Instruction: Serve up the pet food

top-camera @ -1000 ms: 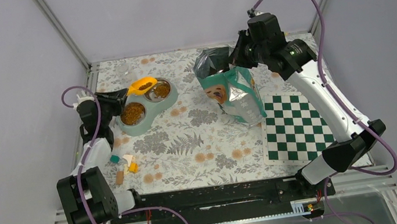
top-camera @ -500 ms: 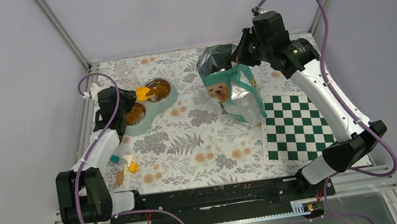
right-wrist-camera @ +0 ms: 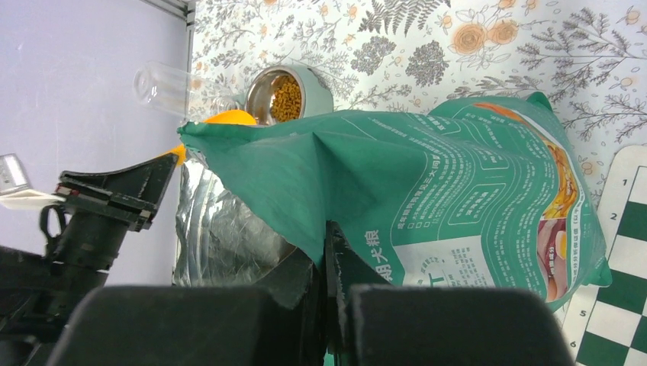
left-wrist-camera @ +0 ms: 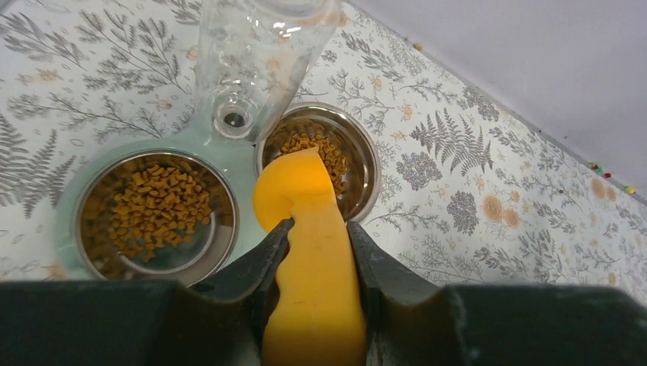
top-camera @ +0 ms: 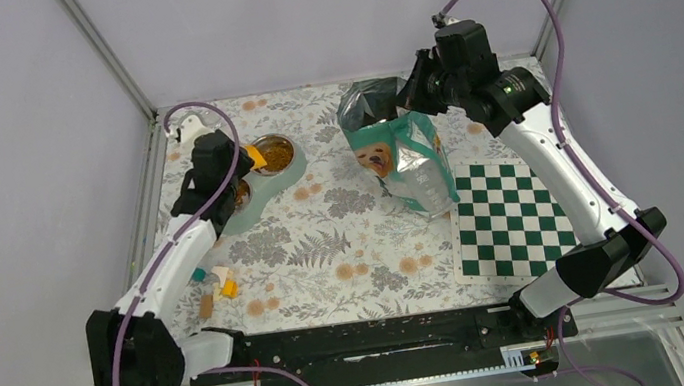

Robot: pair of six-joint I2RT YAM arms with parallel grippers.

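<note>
Two grippers work beyond the near wooden blocks [top-camera: 215, 290] and chessboard [top-camera: 508, 220]. We see the left gripper [left-wrist-camera: 313, 229], jaws partly closed, clamping the handle of an orange scoop [left-wrist-camera: 297, 191] above the feeder [left-wrist-camera: 243, 164]; pet food [left-wrist-camera: 156, 206] lies in both its steel bowls. Farther back, the right gripper [right-wrist-camera: 329, 236], jaws fully closed, pinches the rim of the standing green bag [right-wrist-camera: 458, 175].

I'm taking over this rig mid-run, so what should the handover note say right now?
Grippers: left gripper shut on the orange scoop, which is tipped over the far bowl. The right gripper is shut on the rim of the open food bag.
Done: kibble lies in both bowls.
To do: probably set the scoop down and release the bag.
</note>
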